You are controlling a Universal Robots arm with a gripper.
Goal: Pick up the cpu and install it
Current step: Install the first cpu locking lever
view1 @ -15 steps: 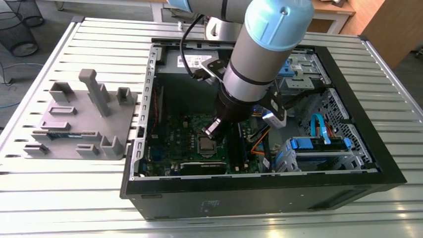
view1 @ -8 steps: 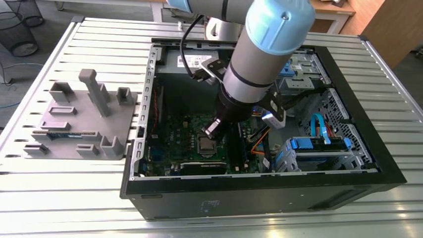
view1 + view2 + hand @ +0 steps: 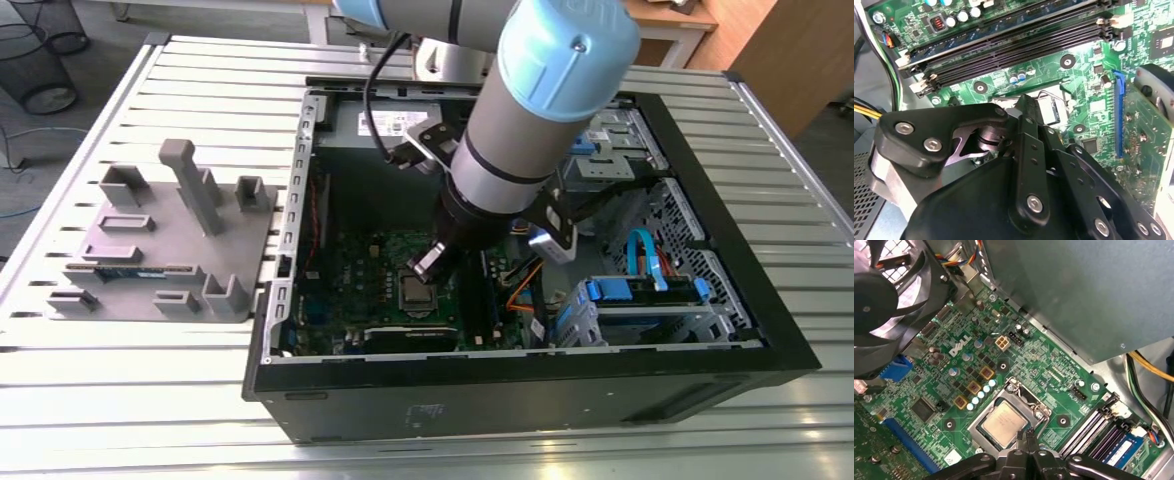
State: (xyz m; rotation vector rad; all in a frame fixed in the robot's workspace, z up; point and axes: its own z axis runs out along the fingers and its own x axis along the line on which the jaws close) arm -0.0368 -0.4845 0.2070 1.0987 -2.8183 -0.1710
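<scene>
cpu [image 3: 1004,424]: lies flat in the motherboard [image 3: 1054,375] socket | exterior view's left: grey parts holder [image 3: 160,250], well apart from the computer case [image 3: 534,400] | centre: gripper [image 3: 1024,436] closed, gripping nothing, tips just above the socket's edge | status: placement appears done; latch clamping unconfirmed

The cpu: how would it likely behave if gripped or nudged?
Probably stiff: the cpu is a flat, metal-topped square. Likely slippery, since its top looks shiny. Unlikely to roll or tip, lying flat in its socket.
</scene>
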